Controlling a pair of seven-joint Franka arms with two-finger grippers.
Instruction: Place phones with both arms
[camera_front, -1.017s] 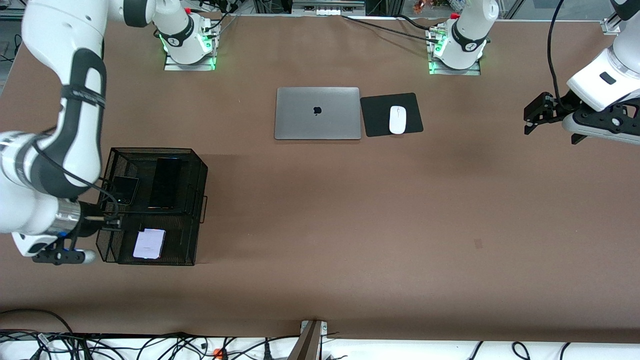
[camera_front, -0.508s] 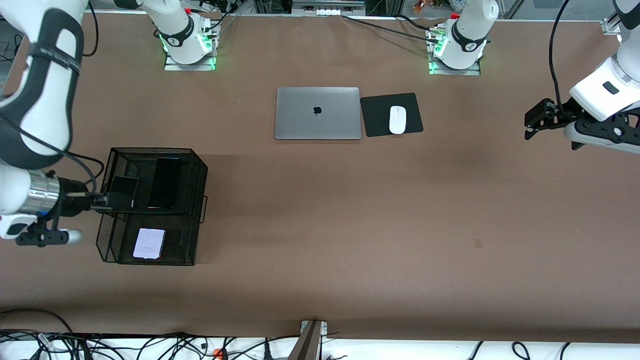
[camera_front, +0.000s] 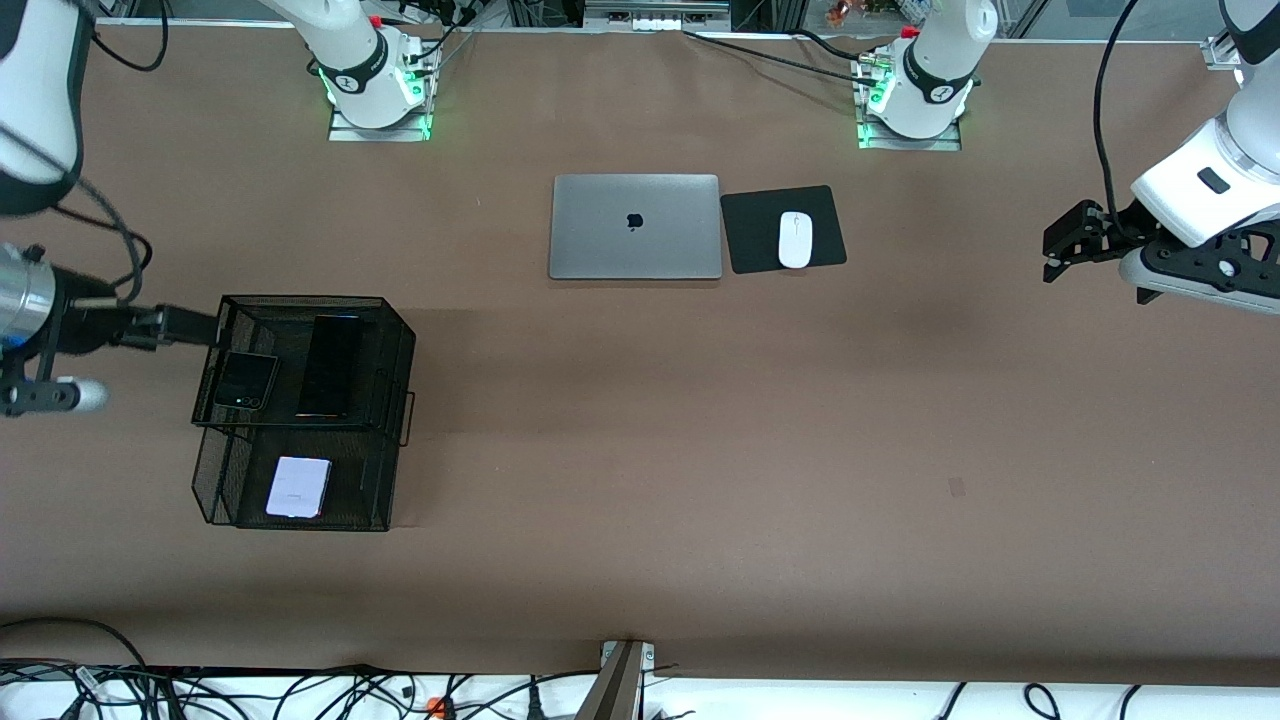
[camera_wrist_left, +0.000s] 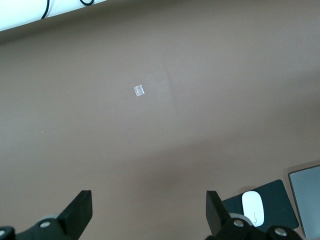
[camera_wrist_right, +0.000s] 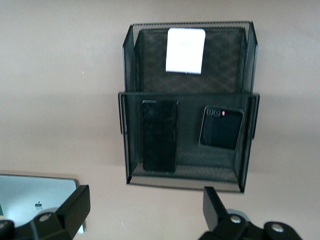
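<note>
phones: three, all lying flat in a black wire-mesh organiser (camera_front: 400, 345) at the lower left of the front frame, toward the right arm's end of the worktop (camera_front: 700, 420).
- small squarish black phone (camera_front: 245, 380): on the organiser's raised tier, camera lenses visible in the right wrist view.
- long slim black phone (camera_front: 330, 365): same raised tier, just beside the squarish black one, the two apart.
- pale lavender-white phone (camera_front: 298, 487): in the lower compartment, nearer to the front camera than the two black ones.

right claw (camera_front: 185, 325): at the left edge of the front frame, at the organiser's upper corner; fingers spread wide, pinching nothing. right wrist view looks down on the whole organiser with the fingers (camera_wrist_right: 75, 202) apart at the bottom of that frame.

left claw (camera_front: 1060, 240): at the right edge of the front frame, over bare worktop at the left arm's end; fingers (camera_wrist_left: 80, 210) spread wide, nothing between them.

other items:
- grey laptop (camera_front: 635, 226): closed, upper centre of the front frame.
- black mouse pad (camera_front: 750, 235): just beside the laptop, toward the left arm's end.
- white mouse (camera_front: 795, 239): on the pad.
- small pale speck (camera_wrist_left: 139, 90): on bare worktop, seen in the left wrist view.
- arm bases (camera_front: 375, 85): along the top edge of the front frame, green lights lit.
</note>
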